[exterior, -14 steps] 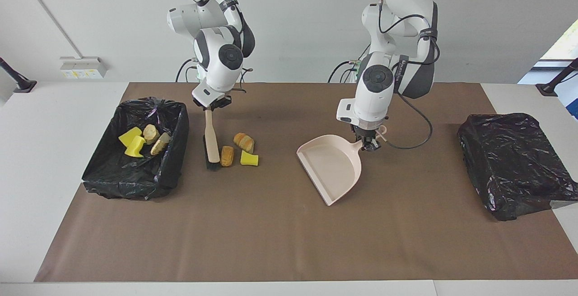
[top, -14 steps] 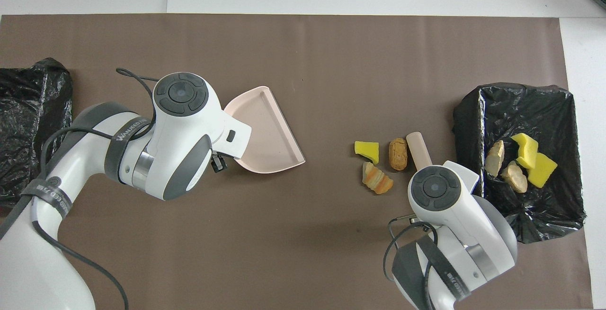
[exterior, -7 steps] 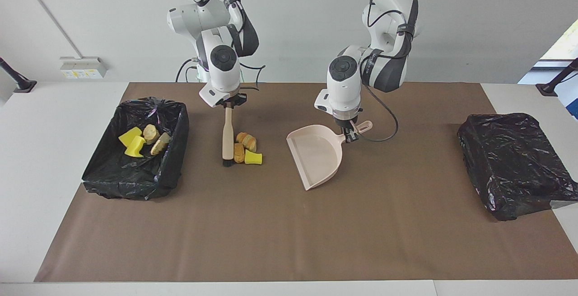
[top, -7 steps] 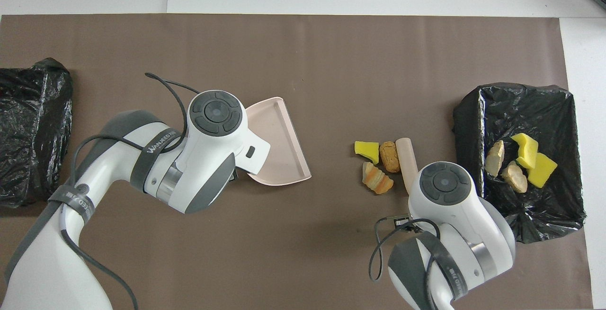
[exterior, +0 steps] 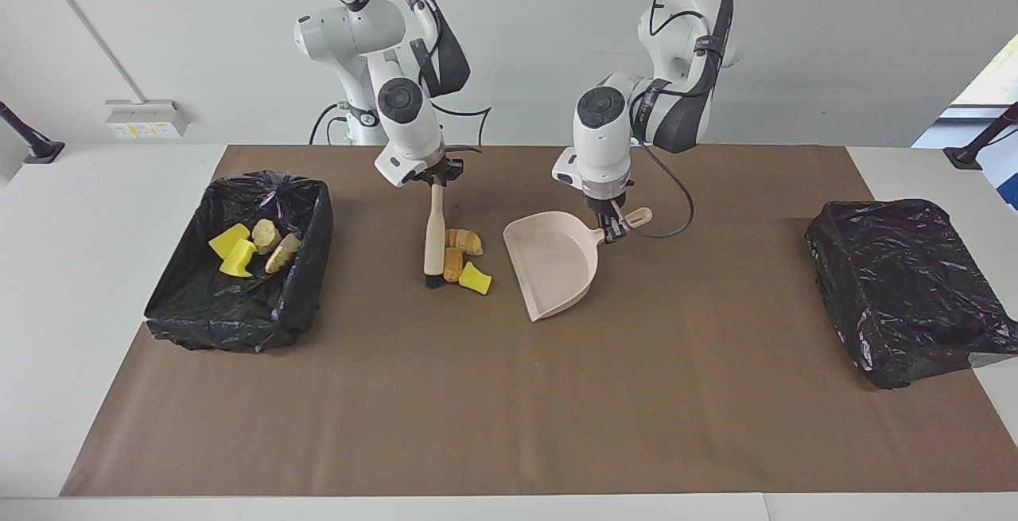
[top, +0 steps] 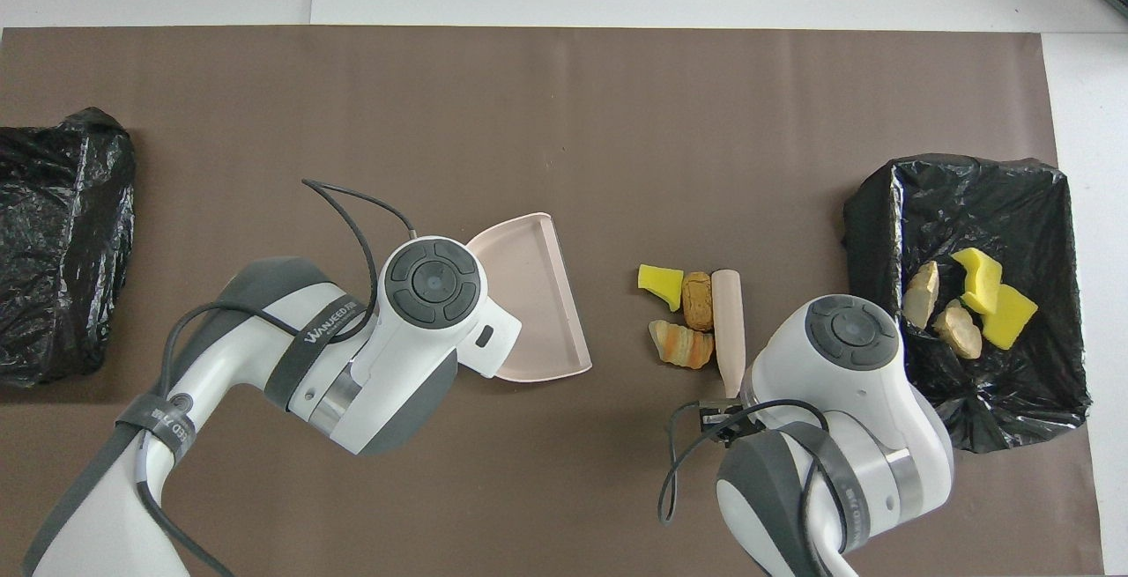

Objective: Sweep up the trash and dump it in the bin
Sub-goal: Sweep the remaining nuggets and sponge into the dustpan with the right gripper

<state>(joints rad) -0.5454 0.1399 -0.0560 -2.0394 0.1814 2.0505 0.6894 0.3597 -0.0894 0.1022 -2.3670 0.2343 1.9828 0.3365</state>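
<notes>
Here, in the facing view, two black-lined bins stand on the brown mat [exterior: 509, 394]: the open bin [exterior: 302, 266] at the right arm's end holds four scraps [exterior: 253, 246], two yellow and two tan, while the other bin [exterior: 907, 290], at the left arm's end, shows only crumpled black liner. Three more scraps [exterior: 465, 262] lie on the mat touching the brush [exterior: 433, 239], on the side away from the open bin; the right gripper [exterior: 436, 180] is clenched on the brush's handle. The left gripper [exterior: 611, 228] grasps the handle of the single pink dustpan [exterior: 553, 262], whose open edge faces those three scraps across a narrow gap. From overhead, the three scraps [top: 677, 313] sit between brush [top: 728, 321] and dustpan [top: 529, 295], the four others [top: 961, 304] inside the open bin [top: 1040, 198]; broad bare mat [top: 564, 119] lies farther from the robots than the brush.
</notes>
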